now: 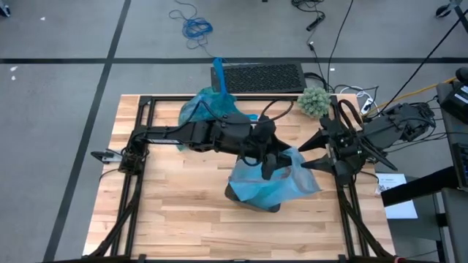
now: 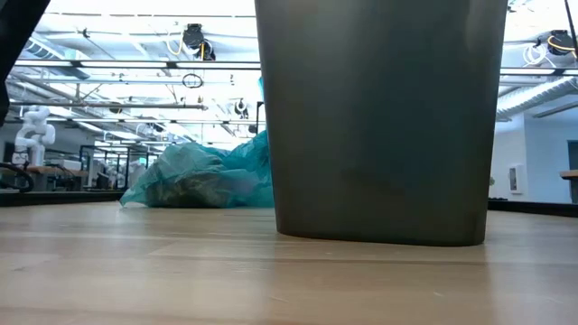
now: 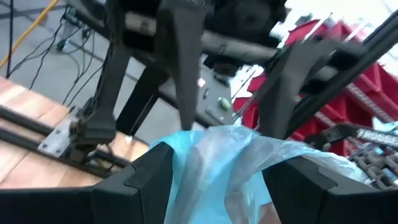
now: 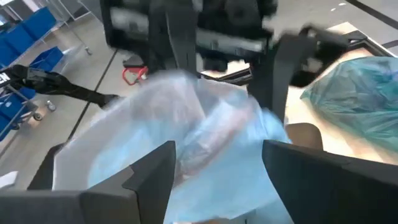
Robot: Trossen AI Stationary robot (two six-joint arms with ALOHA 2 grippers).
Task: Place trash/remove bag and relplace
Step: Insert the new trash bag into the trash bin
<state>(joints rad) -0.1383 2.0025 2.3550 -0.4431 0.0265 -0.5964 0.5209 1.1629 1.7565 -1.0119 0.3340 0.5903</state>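
A dark grey bin (image 2: 379, 117) stands right of the table's middle, with a light blue bag (image 1: 281, 186) draped over its top. My left gripper (image 1: 276, 166) reaches in from the left. My right gripper (image 1: 307, 155) reaches in from the right. Both are open above the bin and face each other, with the bag's raised film between them. A filled teal bag (image 1: 208, 109) lies on its side at the far edge. The trash shows only as brownish lumps (image 2: 185, 191) through that bag's film. My left gripper is level and comes from the table's left. A raised bunch of the light blue bag's film (image 3: 214, 155) stands between its spread fingers and lies against their inner sides. I cannot tell whether it bears any of the bag. My right gripper slants down from the table's right. The bag's billowed film (image 4: 205, 137) lies just beyond the tips of its open fingers. The film is slack, and nothing is pinched.
A fuzzy grey-green ball (image 1: 314, 101) sits at the table's far right corner. A black mat (image 1: 263, 77) lies beyond the far edge. Black frame rails (image 1: 146, 102) border the table. There is bare wood at the near left (image 1: 175, 219).
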